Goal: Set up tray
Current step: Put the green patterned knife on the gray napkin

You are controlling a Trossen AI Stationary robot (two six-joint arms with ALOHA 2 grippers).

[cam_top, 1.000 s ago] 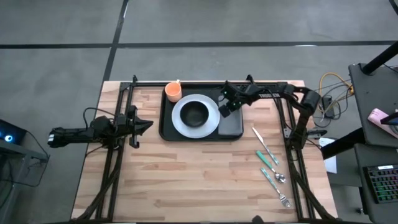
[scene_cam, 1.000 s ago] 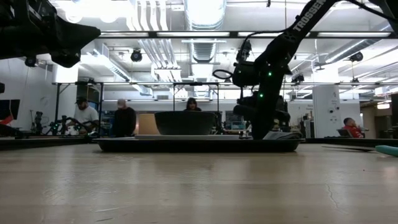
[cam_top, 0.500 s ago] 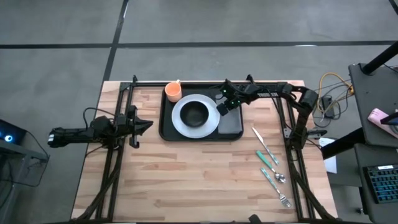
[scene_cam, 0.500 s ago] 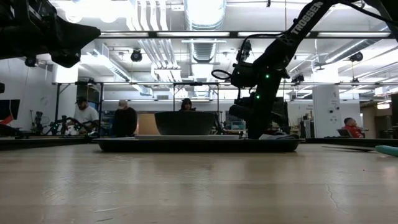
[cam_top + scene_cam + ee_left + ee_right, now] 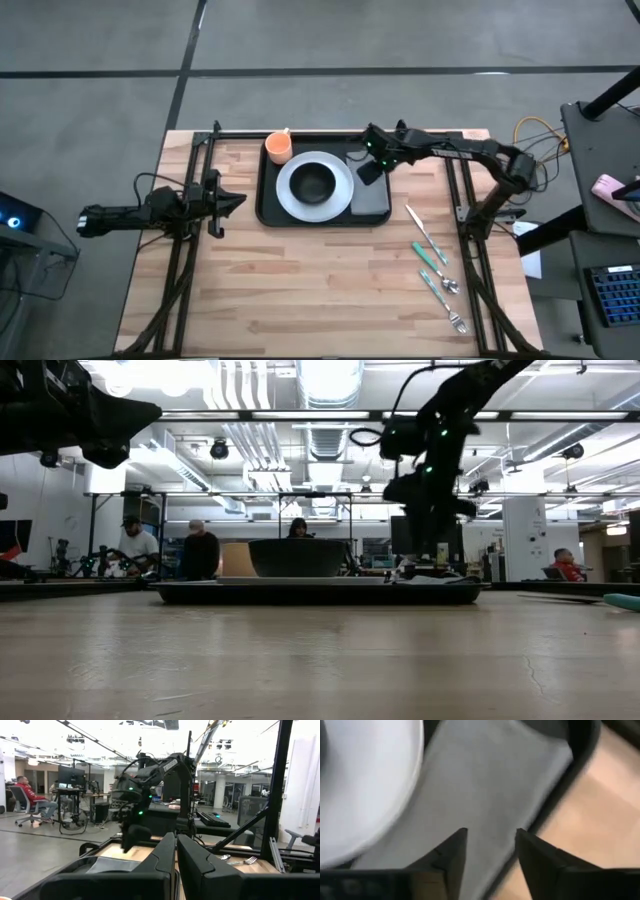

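The black tray [image 5: 268, 205] lies at the table's far middle. On it are a white plate [image 5: 335, 195] with a dark bowl [image 5: 314, 182] and, at its right end, a folded grey napkin [image 5: 372, 202] lying flat. An orange cup [image 5: 278, 148] stands at the tray's far left corner. My right gripper [image 5: 490, 845] hangs open above the napkin's [image 5: 485, 780] far end, pointing steeply down, with nothing between its fingers. In the low view it [image 5: 432, 555] is clear of the tray [image 5: 300, 593]. My left gripper [image 5: 176, 855] waits shut and level, left of the tray [image 5: 235, 200].
A knife [image 5: 425, 235], a spoon [image 5: 440, 282] and a fork [image 5: 450, 312], some with teal handles, lie on the wood right of the tray. Black frame rails run along the table's left, right and far sides. People sit in the room beyond.
My right gripper has risen from the napkin's far end, well clear of the tray, drifting a little toward the far edge. The napkin stays flat on the tray's right end.
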